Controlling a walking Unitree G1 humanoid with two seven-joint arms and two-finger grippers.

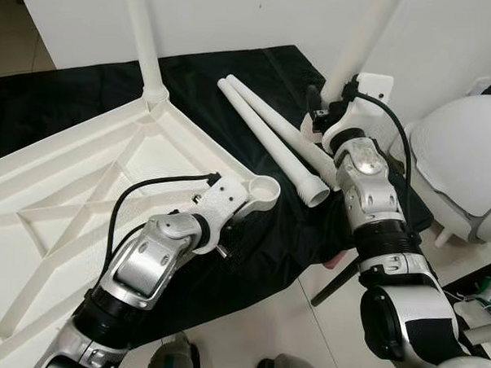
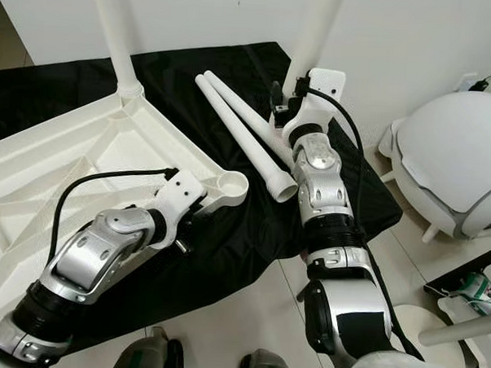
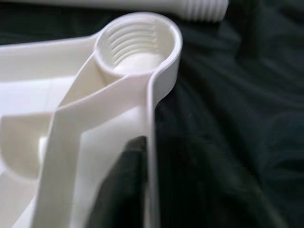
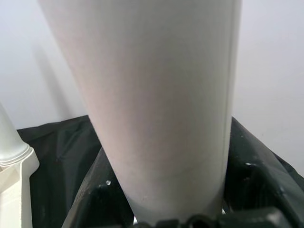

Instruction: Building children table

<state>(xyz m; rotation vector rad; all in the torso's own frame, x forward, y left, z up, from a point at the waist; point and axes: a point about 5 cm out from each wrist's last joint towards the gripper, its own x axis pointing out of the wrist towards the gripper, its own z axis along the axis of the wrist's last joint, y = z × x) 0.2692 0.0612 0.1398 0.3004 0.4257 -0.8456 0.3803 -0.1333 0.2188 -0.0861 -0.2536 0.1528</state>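
Tabletop [image 1: 58, 192]: I have it lying upside down on the black cloth [image 1: 260, 233], ribs up, so the corner sockets face me and legs can go in from above.
Fitted leg [image 1: 142, 33]: it stands upright in the far corner socket, left of centre.
Empty socket [image 1: 263, 190]: it sits at the near right corner, and its thread shows clearly in the left wrist view.
Left gripper [image 1: 228, 201]: it rests at that corner, I judge to steady the top; I cannot tell how its fingers stand.
Right gripper [image 1: 318, 114]: its fingers are closed around a leg held upright [image 1: 362, 34] at the far right, ready to carry to the socket.
Spare legs [image 1: 272, 136]: two lie on the cloth between the grippers, threaded ends towards me.
Writing: I can read none.
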